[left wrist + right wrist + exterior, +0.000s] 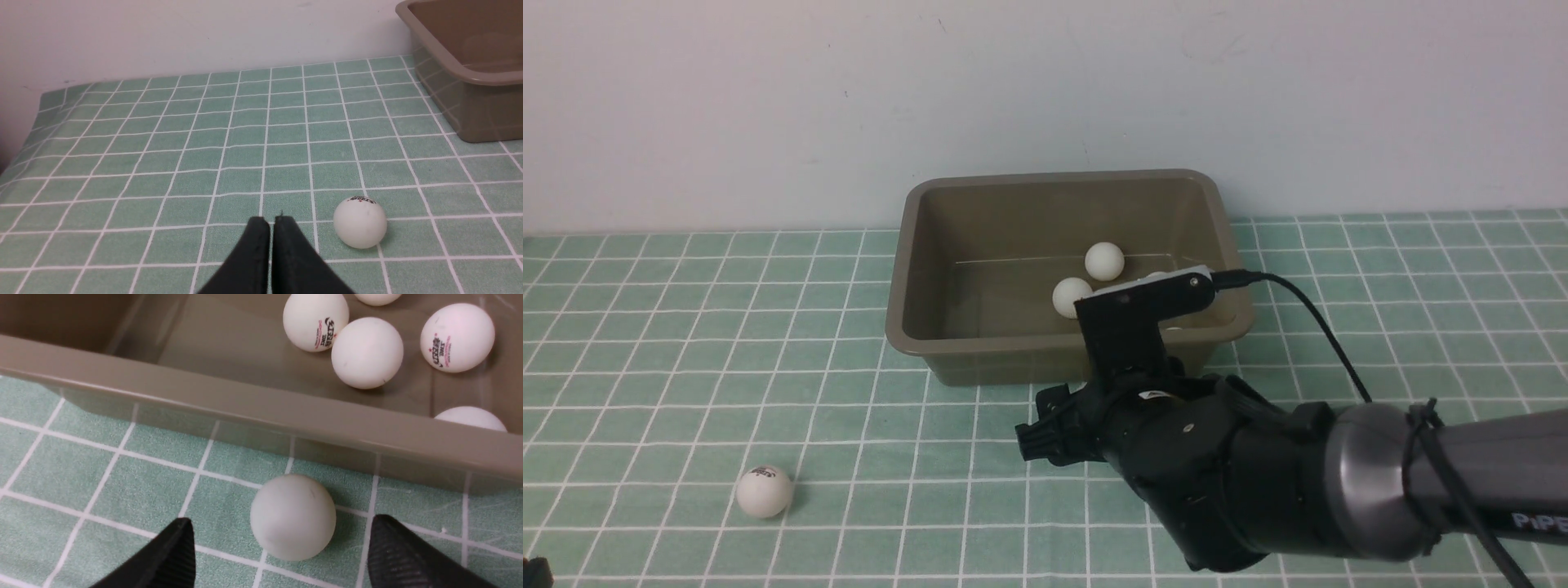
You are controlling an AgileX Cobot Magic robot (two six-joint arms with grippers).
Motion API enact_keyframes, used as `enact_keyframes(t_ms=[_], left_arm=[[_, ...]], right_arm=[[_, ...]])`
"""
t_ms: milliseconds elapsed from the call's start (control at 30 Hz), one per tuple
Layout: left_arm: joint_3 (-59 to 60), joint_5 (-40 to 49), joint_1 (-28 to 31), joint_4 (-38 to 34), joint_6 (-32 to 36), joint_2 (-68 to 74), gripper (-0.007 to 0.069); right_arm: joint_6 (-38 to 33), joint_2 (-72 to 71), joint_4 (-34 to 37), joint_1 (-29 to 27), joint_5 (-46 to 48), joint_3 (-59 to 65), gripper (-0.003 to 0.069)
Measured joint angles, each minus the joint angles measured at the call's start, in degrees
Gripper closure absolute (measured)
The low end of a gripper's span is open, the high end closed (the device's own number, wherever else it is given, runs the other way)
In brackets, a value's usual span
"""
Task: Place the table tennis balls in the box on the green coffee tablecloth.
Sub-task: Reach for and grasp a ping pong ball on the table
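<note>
The right arm (pixel 1258 482) masks part of the near wall of the box (pixel 980 363) in the front view. From the right wrist, one ball (pixel 378 297) is cropped by the frame edge, another ball (pixel 470 415) half-hidden behind the box wall.

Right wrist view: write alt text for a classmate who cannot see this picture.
The right gripper stands open around a small matte white plastic ball without touching it, on a mint-green cloth with a white grid, beside the near wall of an olive-brown plastic box. Five more white balls lie inside, two only partly visible.
</note>
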Motion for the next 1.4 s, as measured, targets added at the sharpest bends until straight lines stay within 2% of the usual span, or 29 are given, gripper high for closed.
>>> enact_keyframes(t_ms=[733, 1300, 1400], left_arm=[[0.0, 0.0, 0.0, 0.0, 0.0, 0.0, 0.0629], [0.0, 0.0, 0.0, 0.0, 0.0, 0.0, 0.0629], [0.0, 0.0, 0.0, 0.0, 0.0, 0.0, 0.0629]], right_arm=[[0.0, 8.0, -1.4, -0.2, 0.5, -4.7, 0.0144], [0.0, 9.7, -1.4, -4.6, 2.9, -5.4, 0.0145], [0.0, 9.7, -1.5, -5.0, 4.3, -6.1, 0.019]])
